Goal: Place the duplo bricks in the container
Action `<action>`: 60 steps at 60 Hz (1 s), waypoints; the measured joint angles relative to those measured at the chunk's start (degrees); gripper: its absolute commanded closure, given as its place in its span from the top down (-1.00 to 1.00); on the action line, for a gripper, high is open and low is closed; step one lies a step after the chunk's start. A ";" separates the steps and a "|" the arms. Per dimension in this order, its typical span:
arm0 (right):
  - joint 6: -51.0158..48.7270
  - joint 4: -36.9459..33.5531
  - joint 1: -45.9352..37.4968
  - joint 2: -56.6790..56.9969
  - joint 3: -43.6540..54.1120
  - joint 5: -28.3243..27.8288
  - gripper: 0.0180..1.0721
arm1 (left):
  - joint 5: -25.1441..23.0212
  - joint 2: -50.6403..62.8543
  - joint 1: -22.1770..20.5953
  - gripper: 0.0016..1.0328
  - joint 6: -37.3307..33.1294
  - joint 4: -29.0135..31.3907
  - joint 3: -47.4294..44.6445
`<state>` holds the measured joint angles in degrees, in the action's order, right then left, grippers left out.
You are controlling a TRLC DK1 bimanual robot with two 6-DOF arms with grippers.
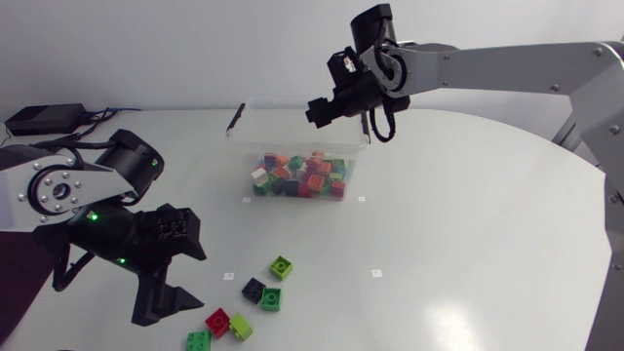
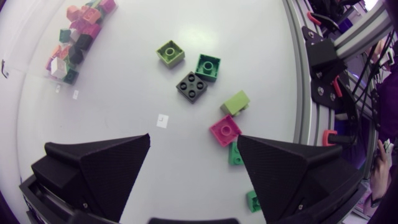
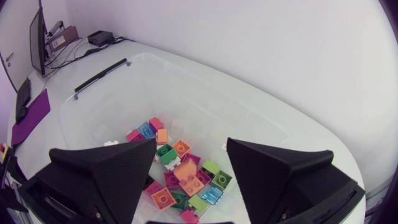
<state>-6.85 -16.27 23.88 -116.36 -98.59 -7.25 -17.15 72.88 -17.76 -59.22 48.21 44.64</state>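
The white table (image 1: 468,224) is round-edged and glossy, with a few small white tags (image 1: 376,273) stuck to it. A black box (image 1: 41,119) with cables sits at its far left corner. The clear container (image 1: 292,136) stands toward the back, near the middle. A heap of mixed bricks (image 1: 300,174) in orange, pink, green, blue and white lies along its near side.

Seven bricks lie loose on the bare surface at the front. A light green brick (image 1: 281,267) is nearest the container. A black brick (image 1: 253,290) and a dark green brick (image 1: 272,299) lie close together just past it. A red brick (image 1: 218,323), a lime brick (image 1: 241,328) and two green bricks (image 1: 199,341) sit in a loose cluster by the front edge.

The left gripper (image 1: 195,278) hangs low beside that cluster. Its jaws are spread wide, holding and touching nothing, and the red brick lies just ahead of them. The right gripper (image 1: 327,107) hovers over the container's back rim, pointing down at the heap. Its jaws are also well apart and empty.
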 measured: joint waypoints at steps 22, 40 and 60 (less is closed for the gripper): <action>-0.02 0.00 1.88 12.35 7.67 1.14 0.90 | 1.25 -0.37 -4.59 0.89 -2.34 3.02 -6.23; -0.04 0.00 6.21 22.36 18.91 3.13 0.90 | 2.80 -0.35 -7.89 0.86 -0.37 0.13 -8.98; -0.02 0.22 12.09 27.98 28.94 7.45 0.90 | 5.88 0.94 -10.56 0.60 4.31 -7.28 -14.25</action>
<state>-6.87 -16.05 35.97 -88.38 -69.65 0.21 -11.27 73.82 -28.32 -54.92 40.93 30.39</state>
